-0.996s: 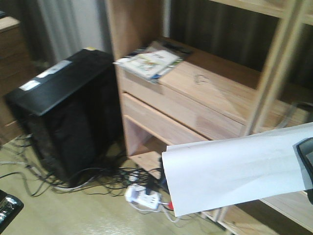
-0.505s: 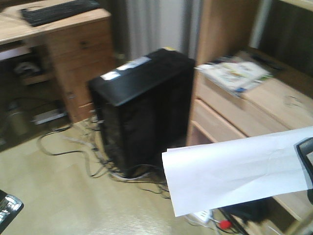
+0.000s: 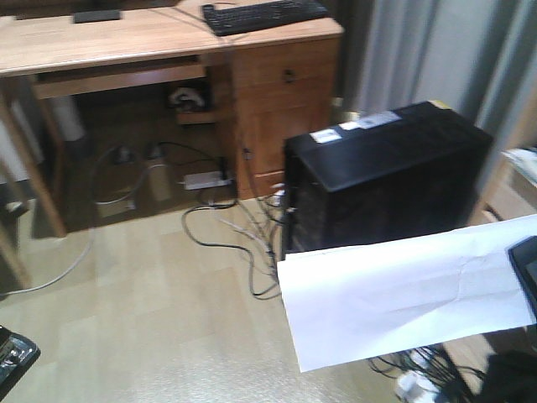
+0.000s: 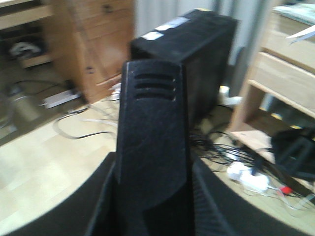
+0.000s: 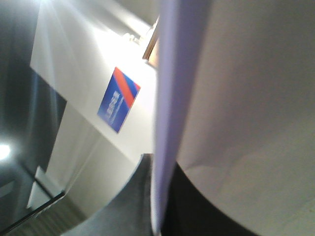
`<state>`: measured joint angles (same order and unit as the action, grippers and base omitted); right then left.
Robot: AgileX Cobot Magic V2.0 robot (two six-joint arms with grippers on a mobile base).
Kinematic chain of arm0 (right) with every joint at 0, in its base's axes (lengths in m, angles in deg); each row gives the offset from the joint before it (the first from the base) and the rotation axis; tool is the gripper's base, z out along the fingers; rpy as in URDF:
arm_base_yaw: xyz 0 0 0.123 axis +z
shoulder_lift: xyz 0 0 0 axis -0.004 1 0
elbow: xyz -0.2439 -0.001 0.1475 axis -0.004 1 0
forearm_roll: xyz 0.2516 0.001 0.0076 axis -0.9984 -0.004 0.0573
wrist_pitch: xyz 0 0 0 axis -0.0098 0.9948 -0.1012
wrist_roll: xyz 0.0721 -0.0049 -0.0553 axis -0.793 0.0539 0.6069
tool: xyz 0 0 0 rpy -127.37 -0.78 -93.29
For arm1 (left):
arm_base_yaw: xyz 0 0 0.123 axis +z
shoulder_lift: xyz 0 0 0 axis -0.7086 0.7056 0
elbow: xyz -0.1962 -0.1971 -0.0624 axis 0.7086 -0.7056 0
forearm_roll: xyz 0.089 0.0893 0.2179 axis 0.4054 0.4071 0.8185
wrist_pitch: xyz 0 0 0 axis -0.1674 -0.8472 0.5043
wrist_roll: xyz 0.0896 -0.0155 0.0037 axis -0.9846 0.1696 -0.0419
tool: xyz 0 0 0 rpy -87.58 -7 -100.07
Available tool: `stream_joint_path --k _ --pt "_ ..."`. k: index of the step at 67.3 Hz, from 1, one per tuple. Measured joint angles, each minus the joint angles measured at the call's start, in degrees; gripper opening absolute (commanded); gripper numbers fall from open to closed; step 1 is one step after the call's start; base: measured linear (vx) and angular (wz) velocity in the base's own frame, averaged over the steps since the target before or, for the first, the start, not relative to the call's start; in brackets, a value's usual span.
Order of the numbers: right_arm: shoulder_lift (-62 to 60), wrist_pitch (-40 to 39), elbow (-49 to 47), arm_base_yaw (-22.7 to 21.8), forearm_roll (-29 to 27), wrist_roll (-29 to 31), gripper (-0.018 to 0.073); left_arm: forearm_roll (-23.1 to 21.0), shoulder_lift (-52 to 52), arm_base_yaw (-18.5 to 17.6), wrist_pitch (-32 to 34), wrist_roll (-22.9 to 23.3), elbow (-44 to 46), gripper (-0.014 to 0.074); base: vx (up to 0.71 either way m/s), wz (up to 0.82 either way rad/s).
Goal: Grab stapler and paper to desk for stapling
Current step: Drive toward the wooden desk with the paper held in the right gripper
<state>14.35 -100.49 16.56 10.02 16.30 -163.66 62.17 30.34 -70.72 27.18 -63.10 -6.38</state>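
Desk (image 3: 126,42) swung into view; right gripper (image 3: 525,275) closed, pinching paper (image 3: 394,294) edge

White, faintly creased paper (image 3: 403,294); black computer tower (image 3: 386,180); light-wood counter (image 3: 101,42); black keyboard (image 3: 264,13); beige floor (image 3: 143,319); grey curtain (image 3: 419,50).

Nothing really readable here, tbh. Couple of white labels (image 3: 367,122) on top of the black computer tower (image 3: 394,180), print way too blurry to make out. Blue-and-red sign (image 5: 118,100) on the white wall (image 5: 88,69) in the right wrist view, white lettering on it, also smeared beyond reading. Keyboard (image 3: 262,14) key legends: same story.
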Motion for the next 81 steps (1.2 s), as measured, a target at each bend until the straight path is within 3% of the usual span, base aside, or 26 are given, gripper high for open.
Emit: stream_joint_path --k 81 --pt "0.0 0.0 0.0 0.0 0.0 0.0 -0.0001 0.0 0.0 0.0 -0.3 0.0 0.0 -0.0006 0.1 0.2"
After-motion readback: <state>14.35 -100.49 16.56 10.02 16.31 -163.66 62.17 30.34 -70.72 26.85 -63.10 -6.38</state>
